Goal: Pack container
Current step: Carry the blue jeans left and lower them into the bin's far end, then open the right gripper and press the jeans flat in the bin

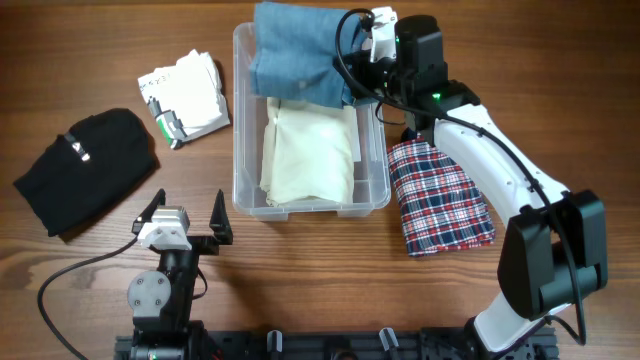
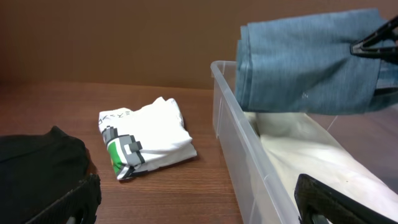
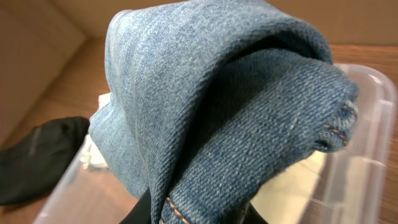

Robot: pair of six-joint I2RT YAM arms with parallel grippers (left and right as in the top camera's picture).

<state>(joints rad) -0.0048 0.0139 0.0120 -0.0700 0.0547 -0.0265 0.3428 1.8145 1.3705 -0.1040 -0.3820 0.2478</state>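
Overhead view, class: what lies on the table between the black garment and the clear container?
A folded white printed T-shirt lies between the black garment and the container, touching neither. The overhead view shows this.

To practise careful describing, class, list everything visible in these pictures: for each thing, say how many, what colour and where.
container: one, clear, centre of the scene
folded cloth: one, cream, lying inside the container
jeans: one pair, blue, held over the container's far end
T-shirt: one, white with a printed picture, left of the container
garment: one, black, far left
checked cloth: one, red, navy and white, right of the container
table: one, brown wood, under everything
left gripper: one, black, open and empty, near edge
right gripper: one, black and white, shut on the jeans
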